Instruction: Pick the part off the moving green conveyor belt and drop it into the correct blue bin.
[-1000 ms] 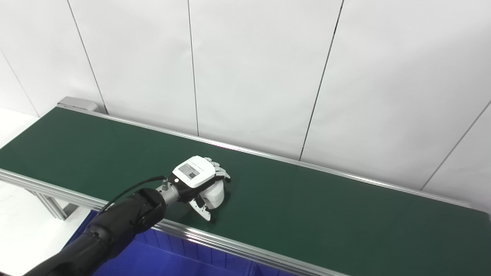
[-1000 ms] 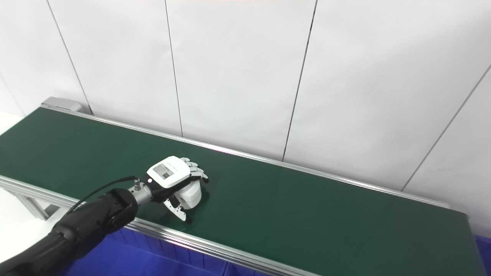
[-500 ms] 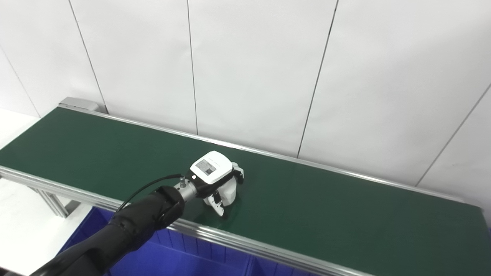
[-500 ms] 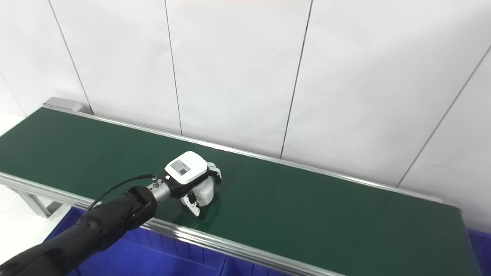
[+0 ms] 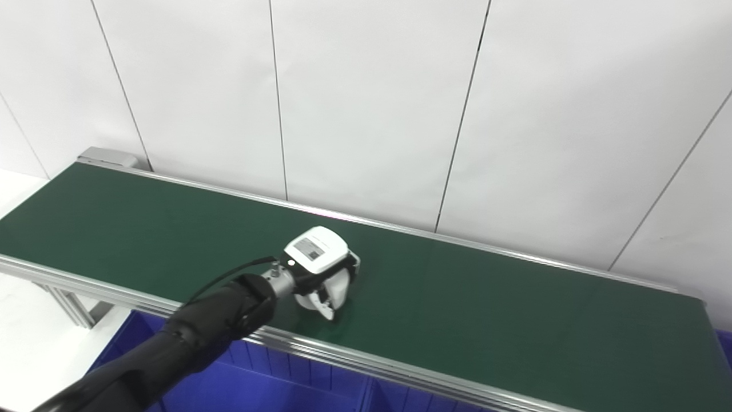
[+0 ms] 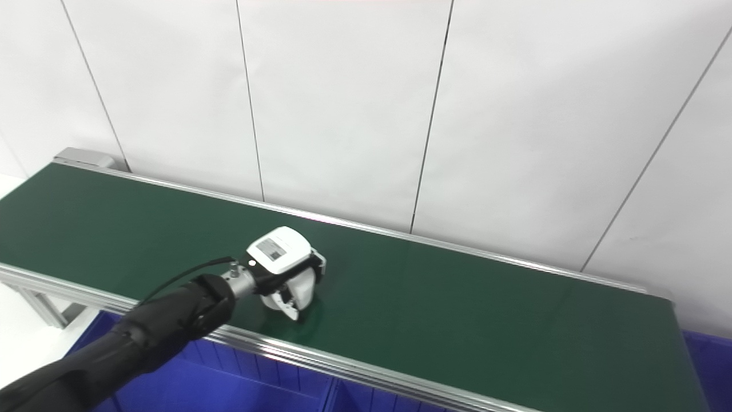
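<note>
The green conveyor belt (image 5: 486,320) runs from far left to near right. My left hand (image 5: 318,257) rests low on the belt's near half, its white back facing up. Its fingers (image 5: 353,264) and thumb (image 5: 327,309) curl around a white rounded part (image 5: 339,288), so the hand is shut on it. Most of the part is hidden under the palm. It sits at belt level, and I cannot tell whether it is lifted clear. The same grasp shows in the right eye view, with the left hand (image 6: 280,252) over the white part (image 6: 302,290). My right hand is not in view.
Blue bins (image 5: 246,386) sit below the belt's near aluminium rail (image 5: 400,372), with a divider wall (image 5: 369,395) between compartments. Another blue bin (image 6: 709,366) shows past the belt's right end. A white panelled wall (image 5: 372,103) stands close behind the belt.
The left hand moved a little right along the belt. Its fingers went from stretched over the white part to curled tightly around it. The camera view also shifted slightly.
</note>
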{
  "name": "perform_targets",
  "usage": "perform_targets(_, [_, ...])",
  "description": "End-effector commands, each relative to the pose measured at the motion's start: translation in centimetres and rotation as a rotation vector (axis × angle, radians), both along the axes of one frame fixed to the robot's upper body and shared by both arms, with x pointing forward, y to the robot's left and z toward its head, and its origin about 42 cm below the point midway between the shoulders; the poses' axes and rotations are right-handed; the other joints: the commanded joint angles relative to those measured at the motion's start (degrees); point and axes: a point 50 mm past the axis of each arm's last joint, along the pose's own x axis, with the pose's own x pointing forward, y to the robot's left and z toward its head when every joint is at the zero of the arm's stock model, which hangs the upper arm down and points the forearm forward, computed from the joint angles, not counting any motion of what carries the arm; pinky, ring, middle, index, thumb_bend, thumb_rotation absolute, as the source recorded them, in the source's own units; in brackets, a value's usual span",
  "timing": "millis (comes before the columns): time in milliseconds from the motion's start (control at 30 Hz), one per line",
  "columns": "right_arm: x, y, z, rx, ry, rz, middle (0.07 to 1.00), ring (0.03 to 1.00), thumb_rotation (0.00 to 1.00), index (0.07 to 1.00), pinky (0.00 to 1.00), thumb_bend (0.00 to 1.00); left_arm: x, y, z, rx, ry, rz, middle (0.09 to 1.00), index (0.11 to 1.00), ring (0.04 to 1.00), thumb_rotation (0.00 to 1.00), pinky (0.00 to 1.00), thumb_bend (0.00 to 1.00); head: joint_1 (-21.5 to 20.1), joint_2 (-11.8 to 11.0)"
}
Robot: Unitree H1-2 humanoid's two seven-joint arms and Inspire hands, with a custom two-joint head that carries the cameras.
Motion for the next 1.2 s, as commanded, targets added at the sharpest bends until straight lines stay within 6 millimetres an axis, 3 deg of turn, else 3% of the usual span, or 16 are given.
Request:
perform_targets(0, [0.6,0.2,1.1,-0.007,-0.063,0.003,1.000,0.953,1.00,1.000,0.95,0.74,-0.3,2.0,1.0,0.045,0.012,0.051,0.477,0.491,0.281,0.00,0.22,0.52,0.05,0.10])
perform_targets(133, [0.7,0.2,1.7,-0.009,-0.067,0.010,1.000,0.953,1.00,1.000,0.95,0.75,-1.9,0.6,4.4,-0.004,-0.029,0.004,0.480,0.491,0.310,0.00,0.24,0.52,0.95,2.81])
perform_targets(233, [0.9,0.1,2.4,-0.004,-0.077,0.014,1.000,0.959,1.00,1.000,0.94,0.75,-3.7,-0.6,6.4,-0.050,-0.074,-0.041,0.432,0.519,0.310,0.00,0.24,0.52,2.21,7.11])
perform_targets(333, [1.0,-0.1,3.0,-0.002,-0.081,0.024,1.000,0.963,1.00,1.000,0.96,0.79,-5.6,-1.0,7.1,-0.080,-0.094,-0.061,0.427,0.527,0.321,0.00,0.25,0.52,2.56,8.12])
perform_targets(433, [1.2,-0.4,3.8,0.003,-0.082,0.016,1.000,0.963,1.00,1.000,0.97,0.81,-8.0,-1.2,7.1,-0.138,-0.091,-0.065,0.428,0.528,0.311,0.00,0.23,0.52,3.70,10.92])
perform_targets(633, [1.3,-1.0,4.8,0.006,-0.066,0.013,1.000,0.954,0.99,1.000,0.97,0.83,-12.5,-0.7,5.8,-0.198,-0.060,-0.041,0.452,0.524,0.385,0.00,0.28,0.52,4.01,12.33])
perform_targets(800, [1.6,-1.2,5.2,0.004,-0.067,0.013,1.000,0.946,0.98,1.000,0.96,0.81,-15.0,-0.8,5.0,-0.239,-0.025,-0.010,0.425,0.529,0.316,0.00,0.23,0.51,3.76,13.02])
perform_targets(933, [1.8,-1.1,5.5,0.000,-0.066,0.016,1.000,0.939,0.98,1.000,0.95,0.80,-16.2,-1.2,4.7,-0.256,0.004,0.002,0.411,0.528,0.238,0.00,0.17,0.51,3.98,13.41])
perform_targets(1167, [2.0,-0.8,5.8,0.000,-0.070,0.012,0.995,0.932,0.98,0.996,0.93,0.80,-17.2,-1.4,4.0,-0.285,0.041,-0.009,0.477,0.490,0.258,0.00,0.19,0.52,2.62,14.08])
